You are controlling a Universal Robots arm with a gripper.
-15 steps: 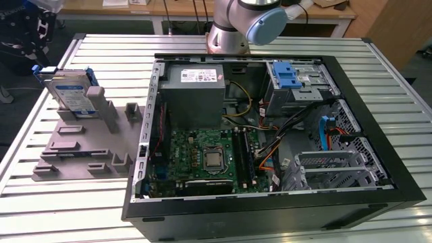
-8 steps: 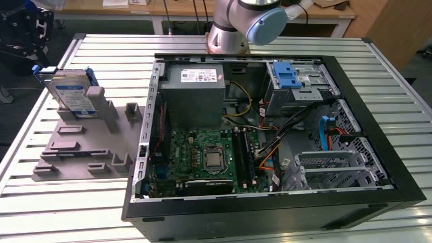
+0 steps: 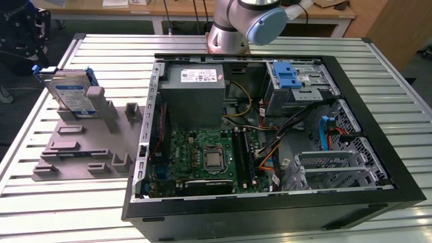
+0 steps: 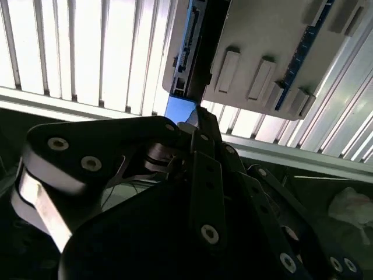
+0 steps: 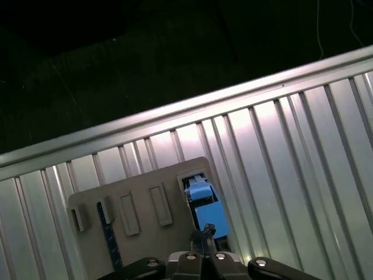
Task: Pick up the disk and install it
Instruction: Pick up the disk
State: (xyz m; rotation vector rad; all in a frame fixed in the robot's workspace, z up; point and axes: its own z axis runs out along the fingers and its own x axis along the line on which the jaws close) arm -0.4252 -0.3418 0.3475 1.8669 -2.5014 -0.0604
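The disk (image 3: 71,93) stands upright on its edge in a slot of the grey fixture (image 3: 81,147), at the exterior view's left. It is a silver drive with a white-and-blue label and a blue carrier. In the first wrist view I look down on the disk's blue top edge (image 5: 204,210), in the fixture (image 5: 140,210). My gripper (image 5: 207,233) hangs over it, fingertips together with nothing between them. In the second wrist view the gripper (image 4: 195,119) points at the disk's edge (image 4: 189,35) beside the fixture (image 4: 262,52).
An open black computer case (image 3: 378,152) lies on the slatted metal table (image 3: 60,212), right of the fixture. Inside it are a grey power supply (image 3: 196,96), a green motherboard (image 3: 202,152) and a silver drive cage with a blue latch (image 3: 287,76). The arm's base (image 3: 226,38) stands behind the case.
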